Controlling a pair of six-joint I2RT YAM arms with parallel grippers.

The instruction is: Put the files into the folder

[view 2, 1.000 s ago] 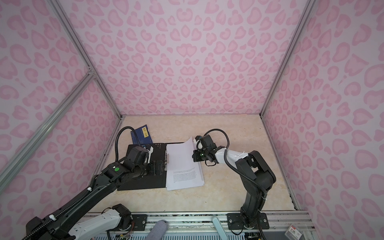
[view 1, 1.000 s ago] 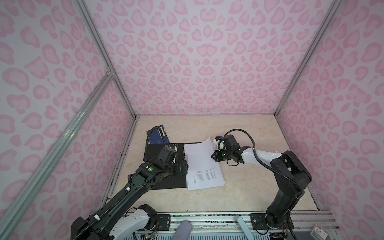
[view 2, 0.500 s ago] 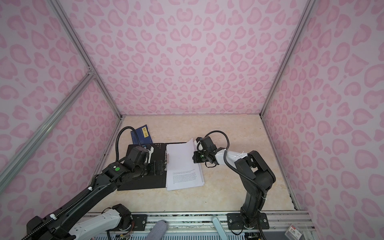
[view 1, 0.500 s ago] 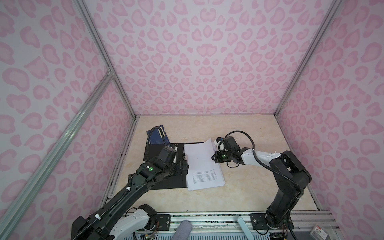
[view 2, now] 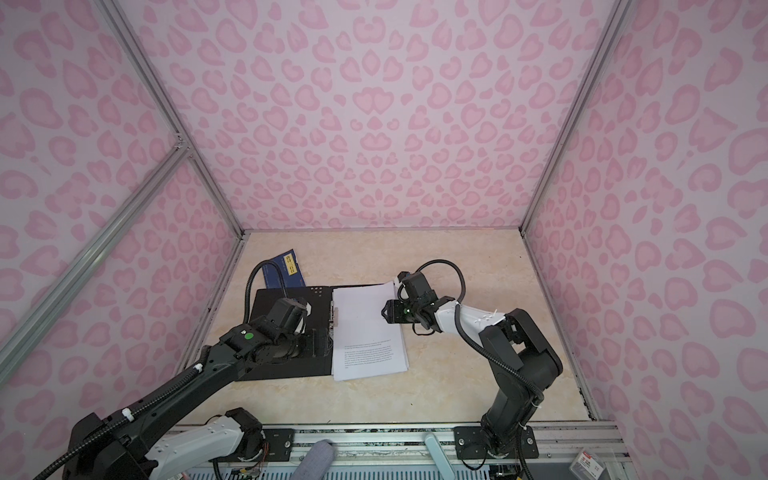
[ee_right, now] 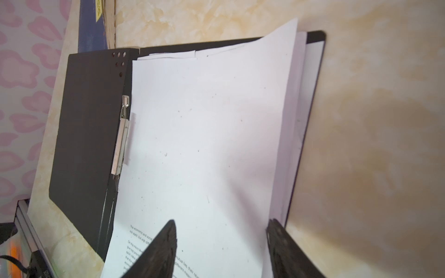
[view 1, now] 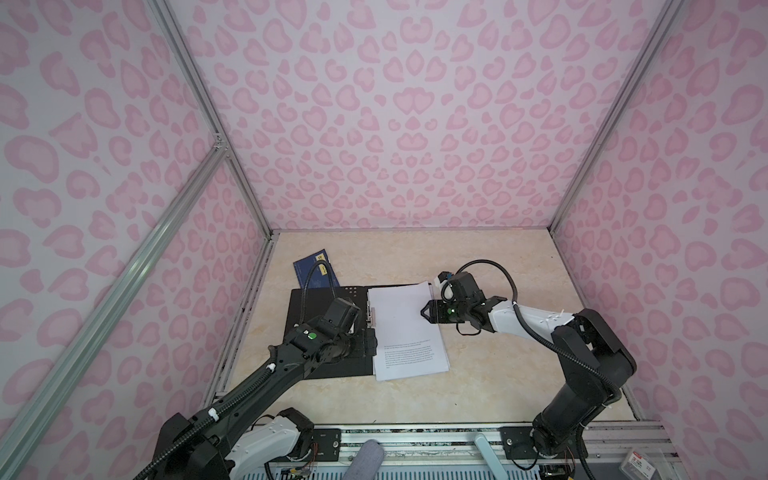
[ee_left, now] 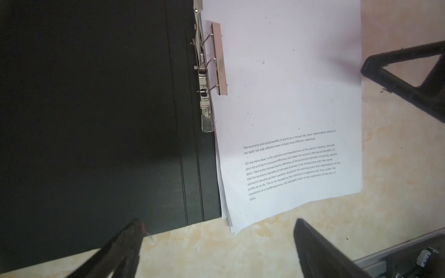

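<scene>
Two grippers are in frame, and neither is gripping. Left gripper (ee_left: 218, 223): jaws spread wide, hovering over the near edge of the folder (view 1: 320, 301), with the table (view 1: 478, 374), the cover's corner and the stack's near corner beneath the gap. Right gripper (ee_right: 222, 221): jaws apart, straddling the outer margin of the files (view 1: 409, 332), one finger above the printed sheet and one at the stack's edge. No pinch is visible.

Location of the files: a stack on the right half of the open folder, black inside up, with its spine-side margin under the metal clip (ee_left: 218, 57).

Judgement: the stack is set against the spine so the clip can bind it. The right arm sits at the free edge, probably to square the sheets. The left arm is posted at the clip side, likely to work the clip or close the cover.

View differences:
- **Left wrist view:** it shows the clip bar lying over the paper's margin; whether the bar presses down I cannot tell. It also shows several sheet edges fanned at the near corner, overhanging the folder onto the table.
- **Right wrist view:** it alone shows the top sheet's far corner curling upward and a strip of the right cover beyond the stack.
- **Both top views:** they give the whole layout, with the blue booklet (view 1: 311, 270) at the folder's far edge, clear of the files.
</scene>
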